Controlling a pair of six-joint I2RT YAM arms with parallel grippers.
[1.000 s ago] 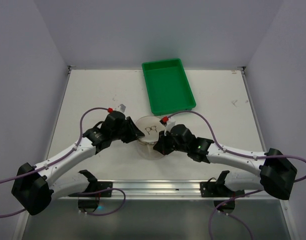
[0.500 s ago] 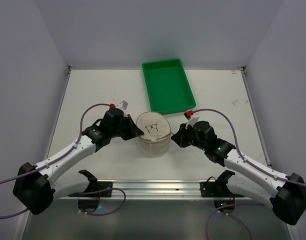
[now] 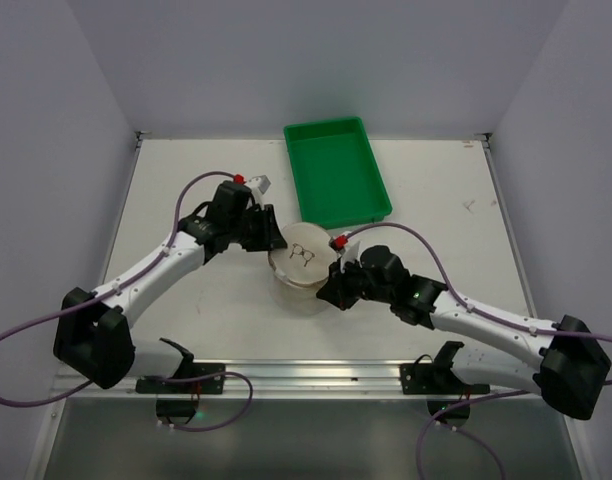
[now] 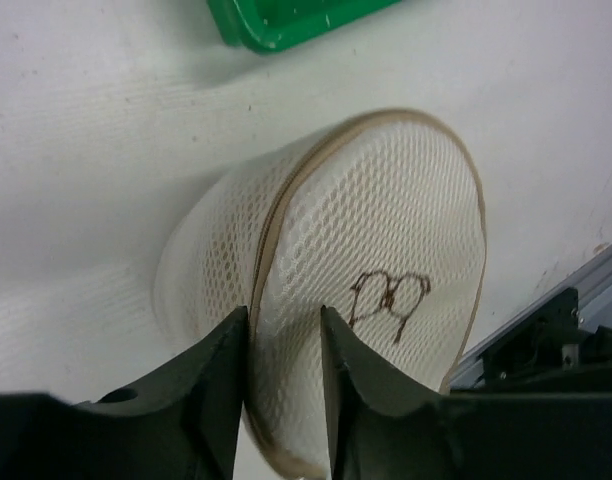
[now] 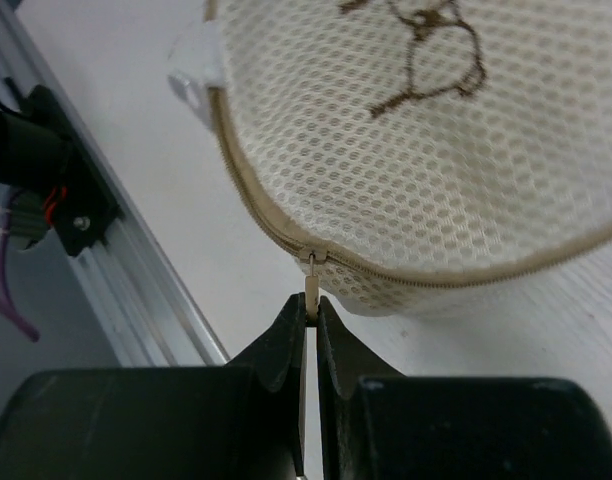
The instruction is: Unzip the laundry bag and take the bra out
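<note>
The white mesh laundry bag (image 3: 302, 264) stands on the table between my arms, its round lid with a dark emblem (image 3: 300, 252) facing up. In the left wrist view the bag (image 4: 386, 230) fills the middle; my left gripper (image 4: 283, 345) is partly open at the lid's rim. In the right wrist view the bag (image 5: 426, 150) has a beige zipper round the lid, and my right gripper (image 5: 312, 312) is shut on the metal zipper pull (image 5: 312, 283) at the bag's near side. My right gripper (image 3: 329, 290) sits at the bag's right front. The bra is hidden.
A green rectangular plastic tray (image 3: 336, 172) stands at the back, just beyond the bag, its corner in the left wrist view (image 4: 286, 20). The aluminium rail (image 3: 316, 375) runs along the near table edge and also shows in the right wrist view (image 5: 116, 270).
My right gripper swung away to the right, then came back to the bag's near right side, still shut on the zipper pull. My left arm shifted toward the back, its gripper opening at the rim.
</note>
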